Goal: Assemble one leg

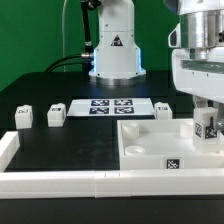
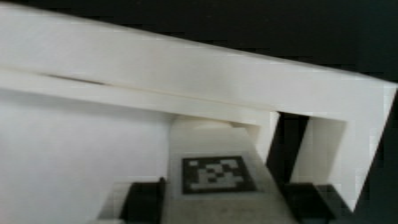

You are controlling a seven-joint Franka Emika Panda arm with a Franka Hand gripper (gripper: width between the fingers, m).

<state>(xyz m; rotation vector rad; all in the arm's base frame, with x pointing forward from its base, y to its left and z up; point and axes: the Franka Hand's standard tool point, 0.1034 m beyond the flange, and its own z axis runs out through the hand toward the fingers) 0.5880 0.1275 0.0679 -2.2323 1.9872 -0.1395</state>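
Note:
My gripper (image 1: 206, 118) is at the exterior view's right, shut on a leg (image 1: 201, 128), a small white block with a black-and-white tag. It holds the leg low over the front right corner of the large white recessed tabletop (image 1: 150, 150). I cannot tell whether the leg touches the tabletop. In the wrist view the tagged leg (image 2: 217, 172) sits between my two dark fingers (image 2: 146, 200), inside my gripper (image 2: 222, 203), with the tabletop's raised rim (image 2: 196, 75) just beyond. Three more legs stand on the black table: two on the left (image 1: 24, 116) (image 1: 55, 115) and one behind the tabletop (image 1: 163, 110).
The marker board (image 1: 110, 106) lies flat at the back middle, in front of the robot base (image 1: 113, 55). A low white wall (image 1: 60, 181) runs along the front and up the left edge of the black table.

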